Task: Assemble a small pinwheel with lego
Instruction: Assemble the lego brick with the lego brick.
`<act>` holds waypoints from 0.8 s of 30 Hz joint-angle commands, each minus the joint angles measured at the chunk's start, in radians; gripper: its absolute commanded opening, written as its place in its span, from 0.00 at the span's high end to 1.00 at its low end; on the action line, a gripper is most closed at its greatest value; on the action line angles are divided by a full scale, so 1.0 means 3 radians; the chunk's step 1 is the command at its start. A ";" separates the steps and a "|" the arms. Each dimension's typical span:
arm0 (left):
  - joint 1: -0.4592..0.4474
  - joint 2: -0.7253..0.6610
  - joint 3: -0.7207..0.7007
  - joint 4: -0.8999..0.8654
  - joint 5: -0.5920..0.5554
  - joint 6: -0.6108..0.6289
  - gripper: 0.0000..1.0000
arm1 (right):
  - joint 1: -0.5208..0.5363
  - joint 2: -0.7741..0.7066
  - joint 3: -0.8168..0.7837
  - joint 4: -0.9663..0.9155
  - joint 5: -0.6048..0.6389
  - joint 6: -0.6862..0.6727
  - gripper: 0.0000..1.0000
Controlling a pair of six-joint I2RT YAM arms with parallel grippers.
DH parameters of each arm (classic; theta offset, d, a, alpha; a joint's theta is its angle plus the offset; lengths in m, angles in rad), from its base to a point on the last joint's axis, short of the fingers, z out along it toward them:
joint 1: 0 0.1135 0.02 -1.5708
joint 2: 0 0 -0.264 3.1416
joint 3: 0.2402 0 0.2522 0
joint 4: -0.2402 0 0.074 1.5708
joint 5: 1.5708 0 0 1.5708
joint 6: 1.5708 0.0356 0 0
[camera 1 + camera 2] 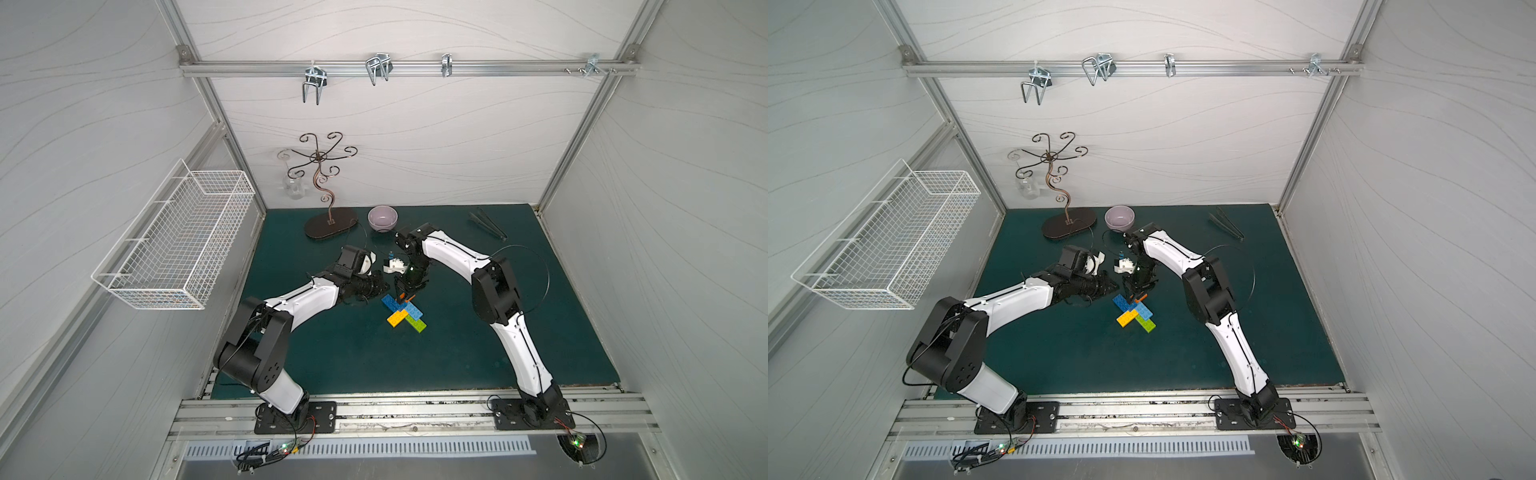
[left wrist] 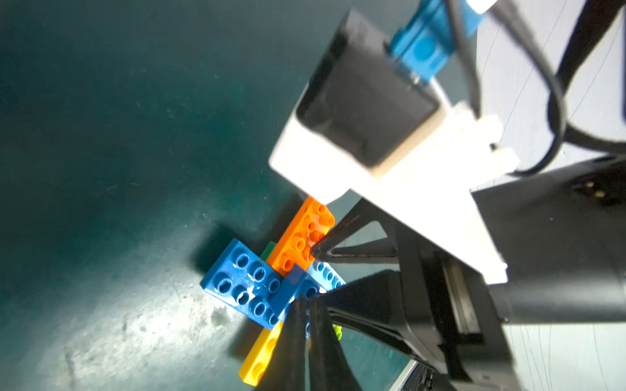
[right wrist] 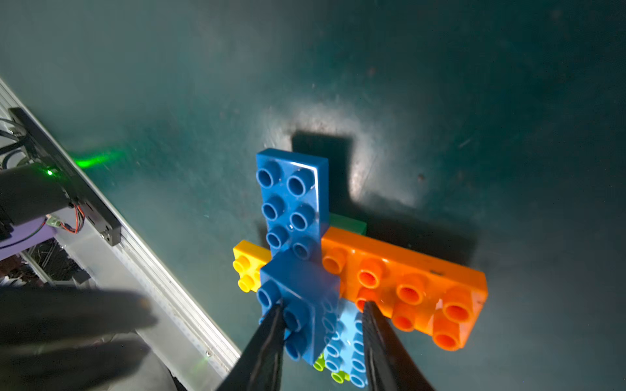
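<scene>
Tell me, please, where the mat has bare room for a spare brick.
Widest: the mat between the pinwheel and the front rail. Also between the right arm and the side wall, short of the tongs. Crowded: over the pinwheel, where the left gripper and right gripper meet.

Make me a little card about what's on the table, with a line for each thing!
toy: pinwheel lying flat on the green mat
colours: blue, orange, yellow and lime arms, with a blue square on top in the middle
left gripper: shut, tips beside the blue square
right gripper: open, astride the blue square
at the back: purple bowl, black tongs
</scene>
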 commanded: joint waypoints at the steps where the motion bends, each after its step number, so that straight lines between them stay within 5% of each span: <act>1: -0.0065 0.0033 -0.0004 0.0084 0.0167 0.0000 0.93 | -0.0025 -0.0161 -0.0040 0.0074 0.0051 0.0040 0.58; 10: -0.0133 0.0184 -0.0028 0.0164 0.0159 -0.0037 0.94 | -0.0051 -0.0404 -0.0126 0.0079 -0.0040 0.0128 0.58; 17: -0.0167 0.0340 0.0013 0.0230 0.0212 -0.0076 0.98 | -0.0054 -0.0386 -0.0377 0.0194 -0.0050 0.0162 0.73; 24: -0.0277 0.0492 0.0020 0.0268 0.0257 -0.0136 1.00 | -0.0041 -0.0291 -0.0654 0.0329 -0.0021 0.0251 0.74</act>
